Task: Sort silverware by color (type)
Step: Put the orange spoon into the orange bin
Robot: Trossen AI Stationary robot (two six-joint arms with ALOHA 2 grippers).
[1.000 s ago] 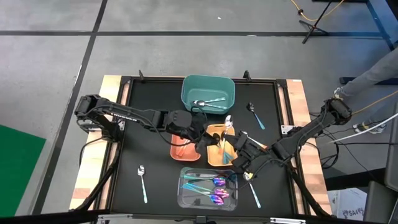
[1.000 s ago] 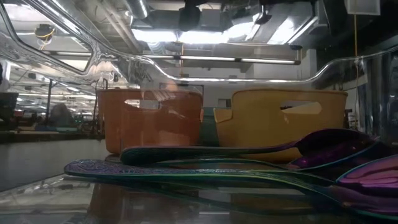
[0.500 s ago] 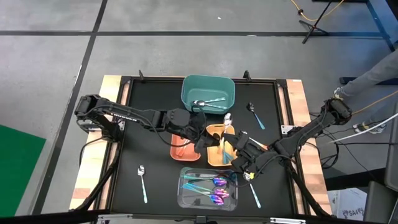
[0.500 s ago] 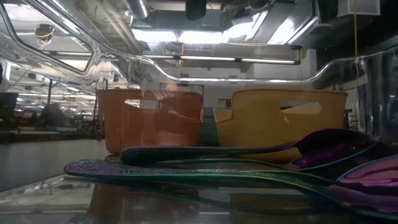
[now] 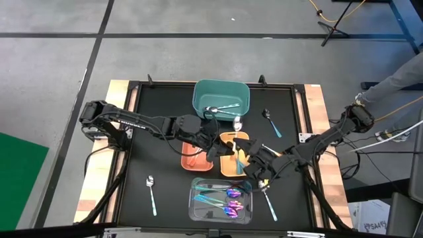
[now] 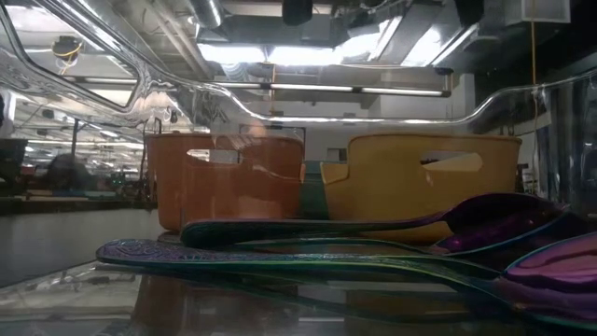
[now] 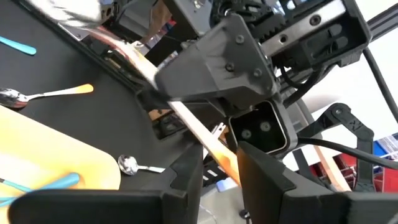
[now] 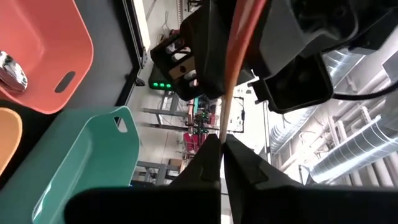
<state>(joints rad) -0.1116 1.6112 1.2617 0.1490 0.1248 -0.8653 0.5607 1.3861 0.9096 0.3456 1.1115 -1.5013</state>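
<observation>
Pinching orange-handled spoon [image 5: 236, 132], right pincer, left pincer part open around its handle end, both over yellow bin [image 5: 228, 170]

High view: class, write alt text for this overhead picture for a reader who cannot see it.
Two dark robot arms meet over a black table, the left end effector and right end effector close together above an orange bin and a yellow bin. A teal bin holds silver utensils, a clear bin holds iridescent spoons, and loose spoons lie around.

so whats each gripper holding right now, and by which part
The right gripper pinches the orange-handled utensil along its handle; the left is part open at the handle end, holding nothing yet.
</observation>
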